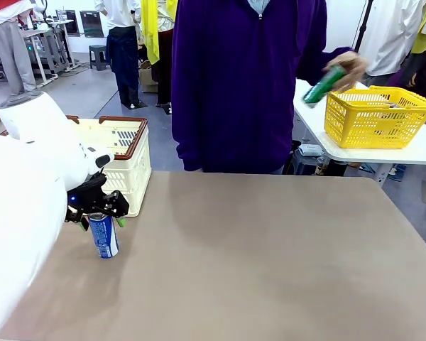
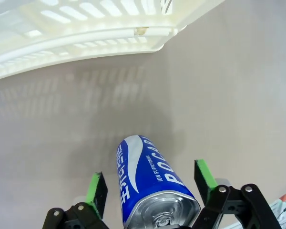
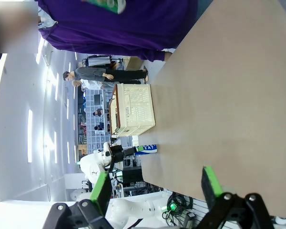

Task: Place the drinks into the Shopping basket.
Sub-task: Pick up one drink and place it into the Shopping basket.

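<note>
A blue can (image 1: 104,237) stands upright on the tan table near its left edge. My left gripper (image 1: 99,215) straddles its top, open, and small gaps show between the green pads (image 2: 96,188) and the blue can (image 2: 148,183). At the far right a person's hand holds a green can (image 1: 324,84) in the air. The cream-white Shopping basket (image 1: 131,167) sits just behind the blue can, and its slotted wall (image 2: 86,36) is close ahead in the left wrist view. My right gripper (image 3: 156,188) is open with nothing between its fingers, far from the blue can (image 3: 147,149).
A person in a purple top (image 1: 241,85) stands at the table's far edge. A yellow mesh basket (image 1: 378,117) rests on a white side table at the right. The tan table (image 1: 270,256) stretches bare across the middle and right.
</note>
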You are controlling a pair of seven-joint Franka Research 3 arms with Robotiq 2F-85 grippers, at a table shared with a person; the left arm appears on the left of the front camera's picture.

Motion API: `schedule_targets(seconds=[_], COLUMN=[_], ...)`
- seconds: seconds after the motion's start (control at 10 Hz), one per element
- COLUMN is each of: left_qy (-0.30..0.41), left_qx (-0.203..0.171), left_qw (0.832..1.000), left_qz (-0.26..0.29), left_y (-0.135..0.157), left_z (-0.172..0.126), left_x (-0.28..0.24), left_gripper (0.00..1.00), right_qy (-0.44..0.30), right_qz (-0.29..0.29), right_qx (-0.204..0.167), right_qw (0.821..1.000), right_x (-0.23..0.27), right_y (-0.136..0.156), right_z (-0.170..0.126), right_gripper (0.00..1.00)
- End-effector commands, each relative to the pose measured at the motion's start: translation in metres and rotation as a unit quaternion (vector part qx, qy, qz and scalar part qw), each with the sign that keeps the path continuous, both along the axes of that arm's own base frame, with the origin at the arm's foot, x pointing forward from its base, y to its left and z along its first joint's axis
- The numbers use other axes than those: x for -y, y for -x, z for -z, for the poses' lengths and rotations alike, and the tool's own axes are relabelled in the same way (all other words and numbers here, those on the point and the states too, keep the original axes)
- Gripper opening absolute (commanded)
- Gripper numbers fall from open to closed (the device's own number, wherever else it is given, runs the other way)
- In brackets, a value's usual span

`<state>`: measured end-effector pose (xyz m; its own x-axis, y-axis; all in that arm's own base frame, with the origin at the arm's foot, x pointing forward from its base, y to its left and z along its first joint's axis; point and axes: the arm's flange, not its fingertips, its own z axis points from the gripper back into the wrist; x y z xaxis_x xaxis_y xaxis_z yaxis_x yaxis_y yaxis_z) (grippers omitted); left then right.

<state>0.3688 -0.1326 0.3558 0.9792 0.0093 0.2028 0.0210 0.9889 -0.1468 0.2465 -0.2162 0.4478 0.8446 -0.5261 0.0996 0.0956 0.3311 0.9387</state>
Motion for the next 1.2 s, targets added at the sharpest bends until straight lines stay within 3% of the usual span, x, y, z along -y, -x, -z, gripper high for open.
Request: schedule_targets(seconds=[0.0,0.7,0.9,1.1], left_qy=[0.003,0.008,0.031,0.094], left_qx=[0.001,-0.003,0.002,-0.011], left_qw=[1.0,1.0,0.999,0.995], left_qz=[0.014,0.001,-0.007,0.035], left_y=[0.042,0.048,0.056,0.062], left_z=[0.018,0.005,-0.045,-0.129], left_x=[-0.017,-0.018,-0.016,-0.022], left_gripper=[0.0,0.0,0.0,0.0], right_qy=[-0.006,-0.006,-0.006,-0.006], right_qz=[0.001,0.001,0.001,0.001], right_qx=[0.004,0.004,0.004,0.004], right_qw=[1.0,1.0,1.0,1.0], right_x=[0.001,0.001,0.001,0.001], right_y=[-0.001,-0.001,-0.001,-0.001], right_z=[-0.005,-0.005,-0.005,-0.005], right_gripper=[1.0,1.0,1.0,1.0])
